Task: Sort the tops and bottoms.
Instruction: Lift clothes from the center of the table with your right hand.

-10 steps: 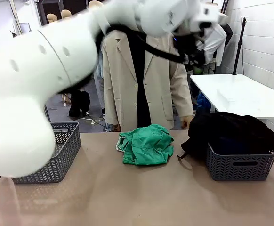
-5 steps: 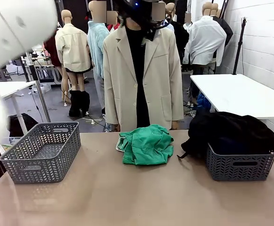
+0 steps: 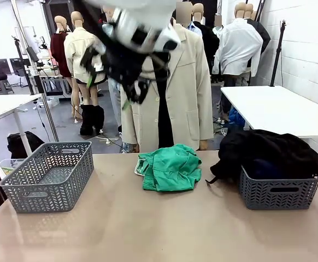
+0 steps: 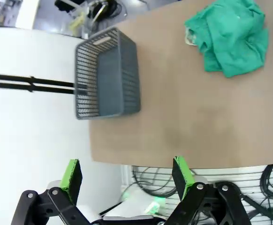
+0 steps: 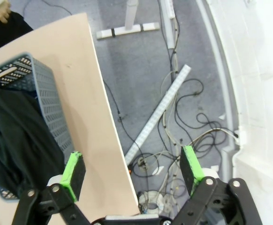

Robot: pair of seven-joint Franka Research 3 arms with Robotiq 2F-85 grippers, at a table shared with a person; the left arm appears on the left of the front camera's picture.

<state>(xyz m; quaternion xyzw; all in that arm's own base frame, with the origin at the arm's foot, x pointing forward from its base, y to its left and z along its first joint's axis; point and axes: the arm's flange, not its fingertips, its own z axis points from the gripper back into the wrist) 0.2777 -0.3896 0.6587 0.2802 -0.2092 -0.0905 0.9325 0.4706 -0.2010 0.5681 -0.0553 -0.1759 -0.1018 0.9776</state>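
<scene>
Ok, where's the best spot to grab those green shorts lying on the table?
Probably from straight above, pinching a raised fold near the middle of the green shorts. They lie crumpled in a low heap, so no flat edge offers itself, and the top is unobstructed.

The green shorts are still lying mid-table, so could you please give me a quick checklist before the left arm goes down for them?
1. Left gripper open and holding nothing: ok.
2. Green shorts free on the table, nothing lying on them: ok.
3. Left grey basket has room inside: ok.
4. Right basket already heaped with a black garment: ok, not a place for the shorts.
5. Person's hands away from the shorts: cannot tell, one hand hangs just past the far edge.
6. Right gripper open, off beyond the table edge: ok.
</scene>
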